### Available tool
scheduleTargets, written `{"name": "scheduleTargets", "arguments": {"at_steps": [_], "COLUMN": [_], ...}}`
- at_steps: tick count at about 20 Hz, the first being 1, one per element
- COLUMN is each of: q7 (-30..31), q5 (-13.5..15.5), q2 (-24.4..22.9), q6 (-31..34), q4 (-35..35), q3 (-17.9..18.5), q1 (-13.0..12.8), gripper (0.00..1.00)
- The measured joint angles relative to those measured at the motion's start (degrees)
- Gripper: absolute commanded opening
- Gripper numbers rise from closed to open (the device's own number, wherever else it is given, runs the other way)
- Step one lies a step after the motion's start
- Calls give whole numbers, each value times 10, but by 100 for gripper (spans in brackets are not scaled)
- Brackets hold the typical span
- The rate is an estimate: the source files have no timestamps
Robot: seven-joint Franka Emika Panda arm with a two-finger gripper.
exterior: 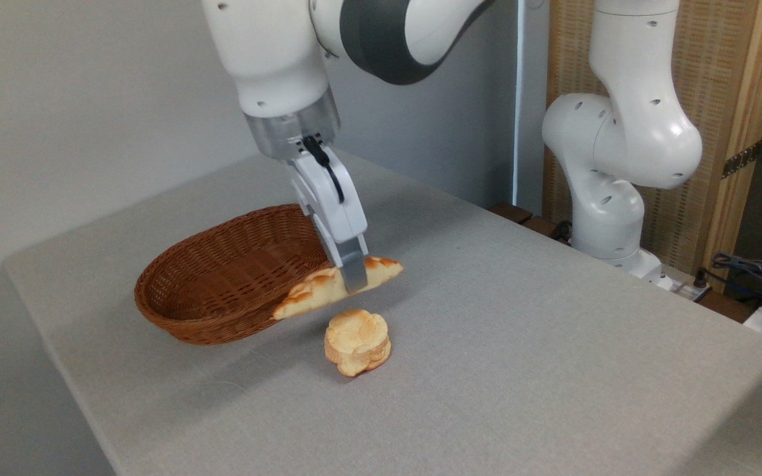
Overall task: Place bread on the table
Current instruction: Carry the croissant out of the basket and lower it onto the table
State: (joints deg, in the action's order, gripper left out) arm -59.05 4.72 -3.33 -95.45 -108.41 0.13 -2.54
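Observation:
My gripper [354, 277] is opening around the bread [318, 291], an elongated golden-brown loaf with pointed ends. The loaf hangs tilted in the air, its left tip lower, just right of the basket's near rim and above the grey table [520, 344]. One grey finger [354, 270] crosses the loaf's near side; the other finger is hidden behind it. The loaf touches neither the table nor the bun below it.
An oval brown wicker basket [222, 277] sits left of the gripper, nothing showing inside. A pale round flower-shaped bun [358, 342] stands on the cloth right under the loaf. The arm's white base [612, 218] rises at the table's far right edge.

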Motion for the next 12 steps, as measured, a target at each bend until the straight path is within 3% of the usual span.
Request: {"name": "scheduleTargets", "arguments": {"at_steps": [3,12], "q7": [-6,-8], "q5": [0,0], "q2": [-1,2], "q6": [0,-1], "q4": [-25,-37], "q3": [0,0], "q1": [-1,-1], "gripper": [81,89]}}
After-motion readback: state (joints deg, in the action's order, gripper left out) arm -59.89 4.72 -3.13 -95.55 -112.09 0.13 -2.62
